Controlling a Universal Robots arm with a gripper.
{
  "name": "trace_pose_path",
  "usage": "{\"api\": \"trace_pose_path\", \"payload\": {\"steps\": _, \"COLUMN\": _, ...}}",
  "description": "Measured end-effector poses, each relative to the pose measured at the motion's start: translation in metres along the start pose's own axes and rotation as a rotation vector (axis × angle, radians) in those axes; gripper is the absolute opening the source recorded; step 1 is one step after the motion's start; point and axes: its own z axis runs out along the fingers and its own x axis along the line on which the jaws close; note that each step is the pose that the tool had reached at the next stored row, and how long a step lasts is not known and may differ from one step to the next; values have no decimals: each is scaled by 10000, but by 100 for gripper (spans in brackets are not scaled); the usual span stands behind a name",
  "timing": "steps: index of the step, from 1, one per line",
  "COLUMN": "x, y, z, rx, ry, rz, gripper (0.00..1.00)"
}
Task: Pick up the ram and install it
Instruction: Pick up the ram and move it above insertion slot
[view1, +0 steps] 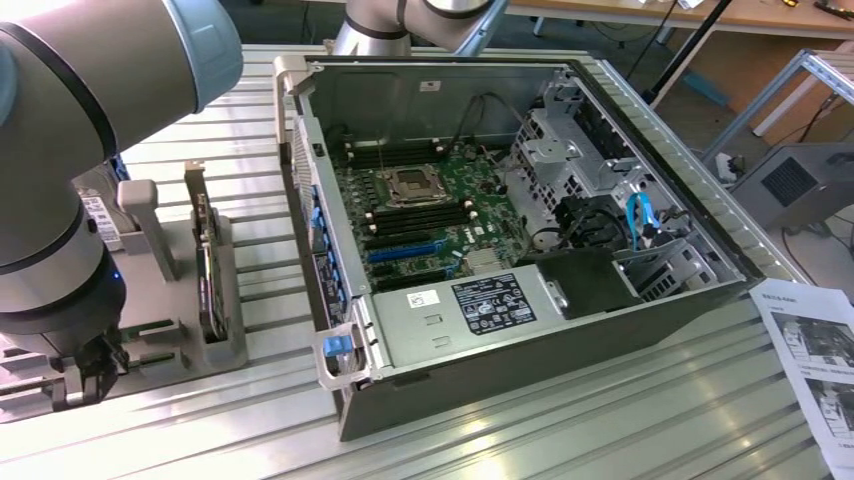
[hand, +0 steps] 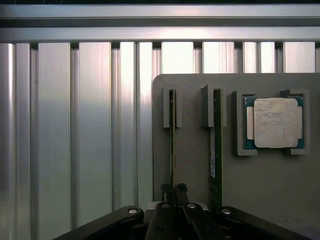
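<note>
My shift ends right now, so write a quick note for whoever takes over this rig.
Gripper: down around the middle of the ram; grip can't be confirmed.
The ram stands in the grey holder, beside a second stick and the processor.
Done: gripper placed at the ram.
Left: the ram is not lifted, and not installed in the motherboard in the open case.

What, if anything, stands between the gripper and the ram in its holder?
Nothing visible: the gripper sits right at the ram, slotted in the grey holder; the second green stick stands apart beside it.
</note>
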Motion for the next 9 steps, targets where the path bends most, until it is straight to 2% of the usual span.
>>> {"api": "trace_pose_path", "payload": {"steps": 9, "x": 0, "y": 0, "z": -9, "rx": 1, "ry": 0, "rz": 0, "gripper": 12}}
